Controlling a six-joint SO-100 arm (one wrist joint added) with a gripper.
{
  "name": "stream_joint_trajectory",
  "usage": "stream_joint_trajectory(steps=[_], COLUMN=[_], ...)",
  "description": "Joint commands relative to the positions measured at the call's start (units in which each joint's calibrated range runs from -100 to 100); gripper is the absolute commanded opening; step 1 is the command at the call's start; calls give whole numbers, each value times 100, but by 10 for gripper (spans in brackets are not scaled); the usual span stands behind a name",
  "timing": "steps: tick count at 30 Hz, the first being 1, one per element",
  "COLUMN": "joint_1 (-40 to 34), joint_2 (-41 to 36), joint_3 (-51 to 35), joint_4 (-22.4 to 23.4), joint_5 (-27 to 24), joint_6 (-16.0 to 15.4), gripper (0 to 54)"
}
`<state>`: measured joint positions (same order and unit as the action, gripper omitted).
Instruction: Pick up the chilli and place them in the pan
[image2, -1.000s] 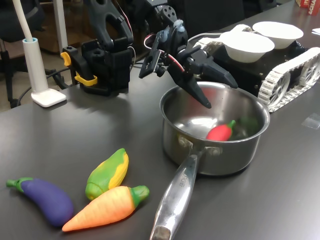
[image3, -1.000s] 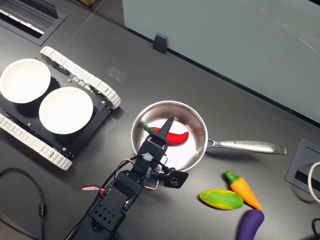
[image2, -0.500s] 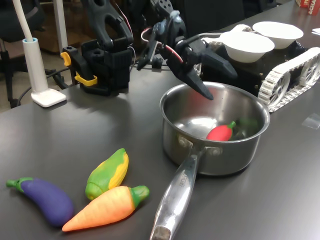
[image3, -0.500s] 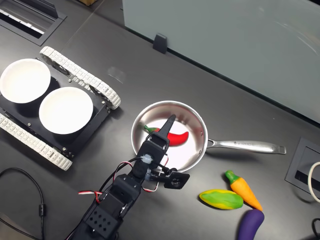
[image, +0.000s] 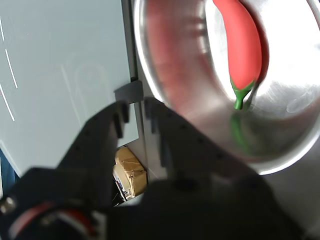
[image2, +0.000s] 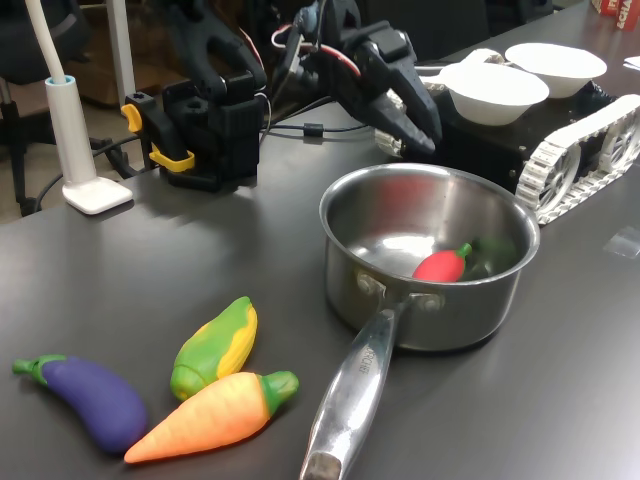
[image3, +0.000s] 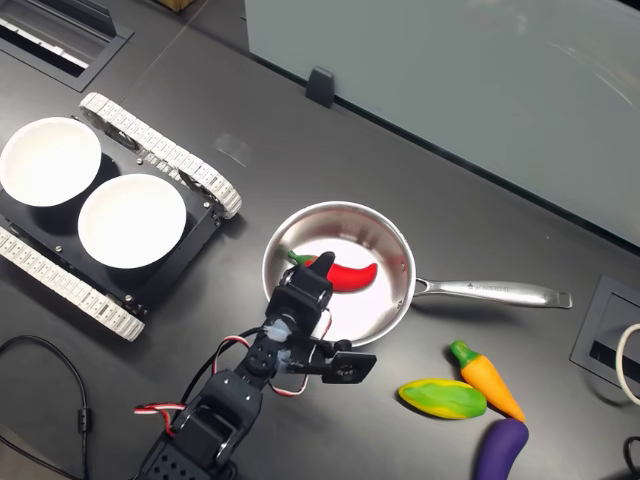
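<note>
Pan (image2: 430, 255): big, round, shiny steel, long handle toward near side in first exterior view. Gripper (image2: 412, 112): black, pointy, now lifted up and back from pan since a second ago; fingers almost pressed together, holding nothing. Chilli (image2: 441, 264): small, smooth, red, green stem, lies inside pan. Job looks done.

Robotics lab: tracked rover (image3: 110, 215) on bench.

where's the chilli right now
The chilli lies on the floor of the pan, near the middle of the second exterior view. The gripper hangs above the pan's far rim in the first exterior view, holding nothing.
</note>
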<state>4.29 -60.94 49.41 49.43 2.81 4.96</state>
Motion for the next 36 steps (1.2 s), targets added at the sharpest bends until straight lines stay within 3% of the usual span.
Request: stream_joint_trajectory(steps=[1, 20, 36], joint_1=[-108, -521, -326], joint_2=[-582, -2219, -2986], joint_3=[-239, -348, -84], joint_4=[111, 1339, 1936], joint_5=[54, 59, 181], joint_6=[25, -8, -387], gripper=[0, 0, 0])
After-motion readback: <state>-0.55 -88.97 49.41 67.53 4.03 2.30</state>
